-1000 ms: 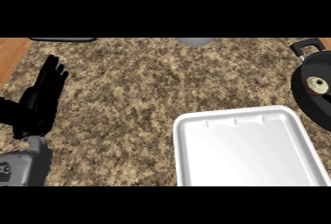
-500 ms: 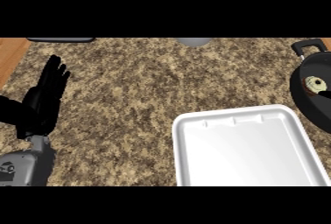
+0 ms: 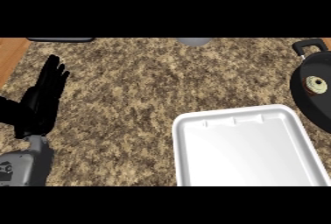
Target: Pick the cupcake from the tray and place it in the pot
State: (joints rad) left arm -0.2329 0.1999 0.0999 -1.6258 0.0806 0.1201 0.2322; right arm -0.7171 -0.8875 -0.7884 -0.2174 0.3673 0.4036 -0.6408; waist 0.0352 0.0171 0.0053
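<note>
Cupcake (image 3: 317, 85) sits inside pot (image 3: 304, 103); tray (image 3: 245, 151) bare. Left hand (image 3: 44, 98) spread, resting, desk's left. Placing step apparently done; no further move needed.

**No readable text in view**

No words, labels, brands, numbers or signs can be read anywhere in the head view. The white tray (image 3: 245, 148), the black pot (image 3: 313, 94), the cupcake (image 3: 317, 84) inside it and the speckled granite counter (image 3: 142, 83) all carry plain surfaces, without any lettering or marks.
</note>
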